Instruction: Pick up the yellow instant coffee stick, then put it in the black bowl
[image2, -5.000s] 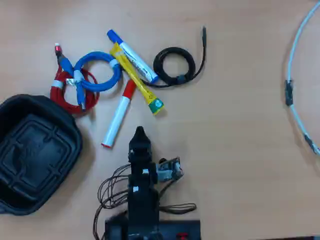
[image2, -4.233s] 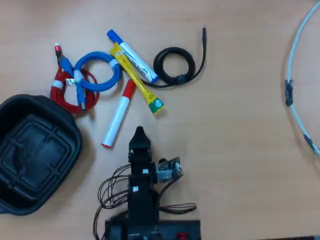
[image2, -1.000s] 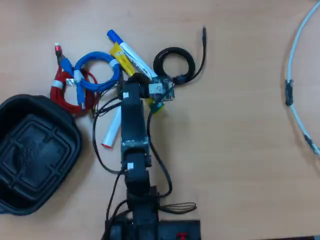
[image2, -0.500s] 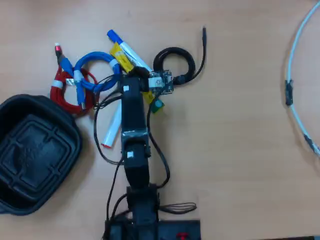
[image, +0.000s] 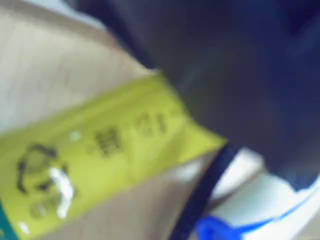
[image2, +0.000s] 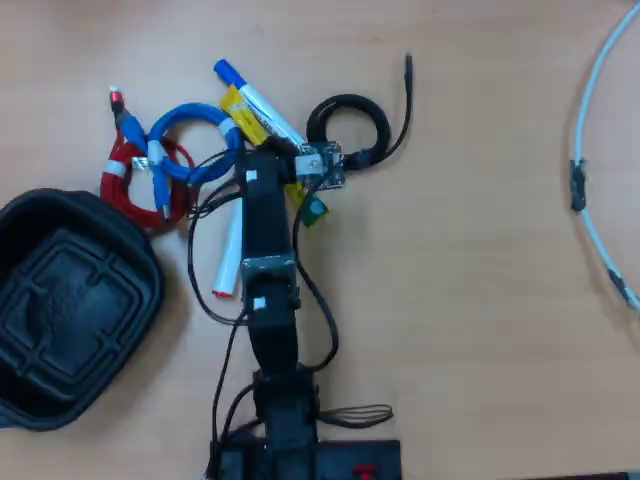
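The yellow instant coffee stick (image2: 243, 115) lies slanted on the wooden table, its green end (image2: 314, 209) sticking out to the right of the arm. My gripper (image2: 268, 160) is right over the stick's middle and hides it in the overhead view. In the blurred wrist view the stick (image: 100, 150) fills the left half and runs under a dark jaw at the upper right. I cannot tell whether the jaws are closed on it. The black bowl (image2: 70, 310) stands empty at the left edge, well away from the gripper.
A white marker with a blue cap (image2: 262, 103) lies against the stick and shows in the wrist view (image: 220, 230). A red-capped white marker (image2: 228, 262) lies left of the arm. Blue (image2: 190, 140), red (image2: 140, 178) and black (image2: 350, 125) coiled cables crowd around. A white cable (image2: 590, 150) curves at the right.
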